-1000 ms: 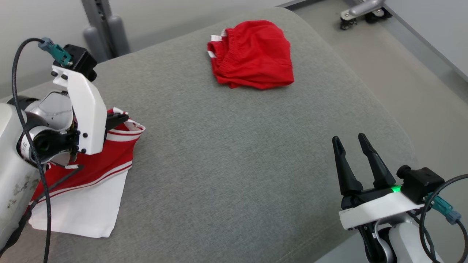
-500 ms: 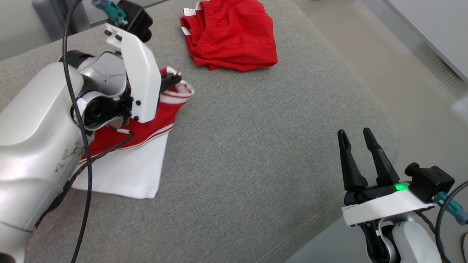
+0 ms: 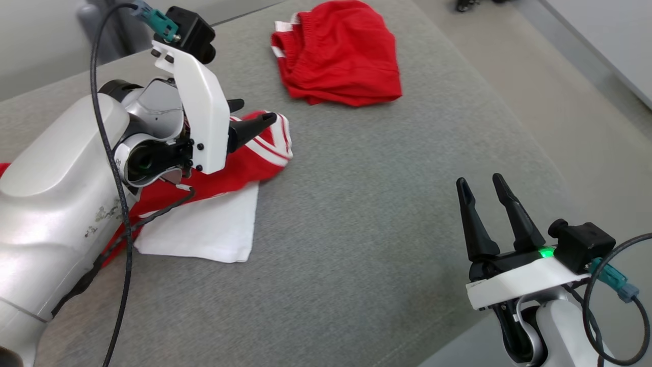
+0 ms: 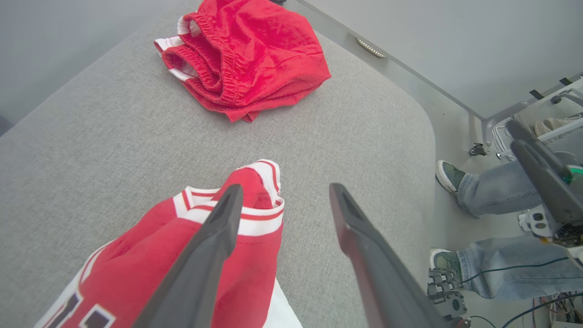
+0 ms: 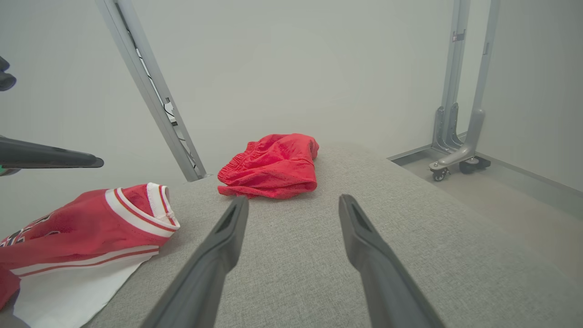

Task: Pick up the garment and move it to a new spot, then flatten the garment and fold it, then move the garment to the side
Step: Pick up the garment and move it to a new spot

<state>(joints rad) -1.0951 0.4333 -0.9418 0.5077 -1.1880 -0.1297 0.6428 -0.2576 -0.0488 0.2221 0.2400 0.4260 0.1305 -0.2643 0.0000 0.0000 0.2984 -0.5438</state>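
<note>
Jersey [image 3: 254, 158], red with white trim and a white lower part, lies loosely bunched on the grey desk [image 3: 356, 204]. It sits nearer the robot than the red shorts [image 3: 341, 56] and to their left, with bare desk between the two. Its striped end is raised and points toward the shorts.

Left end effector [image 3: 252, 113] has its jaws spread wide with nothing between them. It hangs over the end of the jersey closest to the shorts, fingers pointing toward them. In the left wrist view the left end effector [image 4: 284, 189] frames bare desk [image 4: 91, 136], one finger crosses in front of the jersey [image 4: 255, 237], and the shorts [image 4: 246, 59] are straight ahead. In the right wrist view a dark left finger sits above the jersey [image 5: 91, 218] with a gap, so it is not touching the cloth.

Right end effector [image 3: 479, 179] is open and empty. It is well apart from the shorts, on their near right side by the desk edge. In its own view the right end effector [image 5: 294, 199] is over the desk [image 5: 410, 228], aimed at the shorts [image 5: 273, 164].

The shorts are crumpled at the far end of the desk. A person's legs [image 4: 492, 191] in jeans and shoes are on the floor off the desk edge, to the right of the shorts in the left wrist view.
</note>
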